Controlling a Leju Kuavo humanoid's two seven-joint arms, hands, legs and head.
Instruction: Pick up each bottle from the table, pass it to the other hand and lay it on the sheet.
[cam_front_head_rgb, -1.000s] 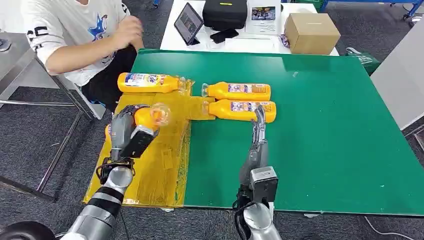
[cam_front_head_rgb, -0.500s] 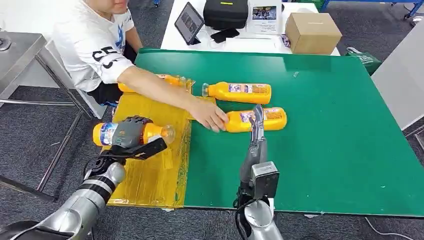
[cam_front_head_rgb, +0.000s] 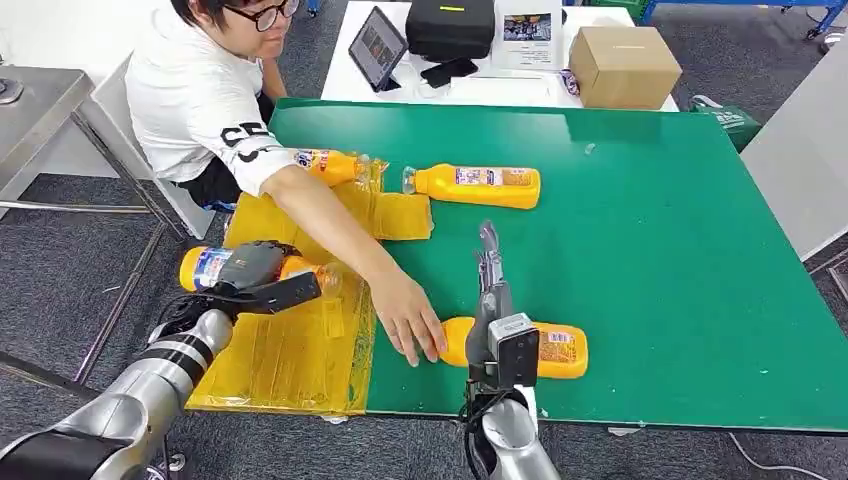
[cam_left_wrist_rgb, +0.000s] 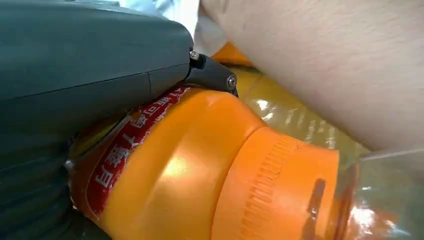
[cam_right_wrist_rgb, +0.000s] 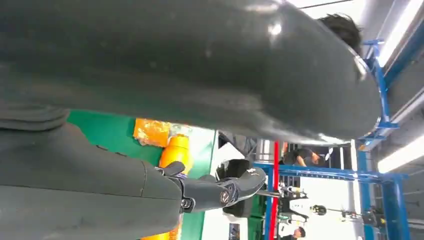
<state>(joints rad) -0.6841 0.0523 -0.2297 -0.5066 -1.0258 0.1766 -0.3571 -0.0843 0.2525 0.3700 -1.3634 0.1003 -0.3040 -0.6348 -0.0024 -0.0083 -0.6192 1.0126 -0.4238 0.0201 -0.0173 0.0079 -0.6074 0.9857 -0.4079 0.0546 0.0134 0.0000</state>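
While gripping one orange bottle in the left hand, fingers wrapped round its body, cap pointing toward the counter's middle, lying level just above the yellow sheet. Judged to be at the laying-down step: calls for lowering onto bare sheet and letting go, keeping off the person's arm stretched across it. Right hand raised over the green counter, fingers straight and apart, holding nothing. Near-edge bottle on the counter beneath that wrist, touched at its cap end by the person's hand; probably the next pick. Another bottle on bare counter farther off; a fourth at the sheet's far end. All bottles capped, made of orange plastic.
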